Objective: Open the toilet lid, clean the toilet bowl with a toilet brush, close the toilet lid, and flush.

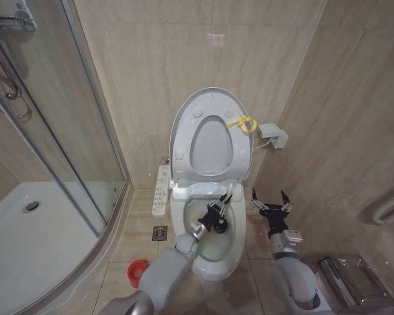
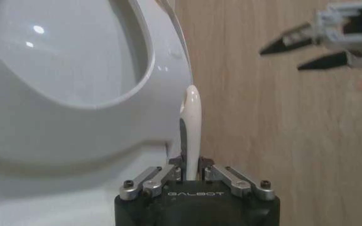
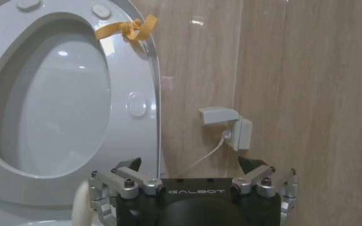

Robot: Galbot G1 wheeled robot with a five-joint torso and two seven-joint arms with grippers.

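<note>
Over the toilet bowl (image 1: 217,246), the left gripper (image 1: 217,213) is clamped on the toilet brush (image 2: 190,132); its white handle rises between the jaws while the black head shows below them. Just right of the bowl, the right gripper (image 1: 270,207) hovers spread wide, holding nothing. Behind, the toilet lid (image 1: 184,118) stands upright against the wall with its yellow loop (image 1: 244,123).

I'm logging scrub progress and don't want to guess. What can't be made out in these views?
- Toilet brush head: head view, left gripper covers part of it, so contact with the toilet bowl is unclear.
- Bowl stains: head view, too small to judge.
- Brush lower handle: left wrist view, hidden between the fingers.
- Right gripper, open beside the bowl: right wrist view cuts off its lower body.
</note>
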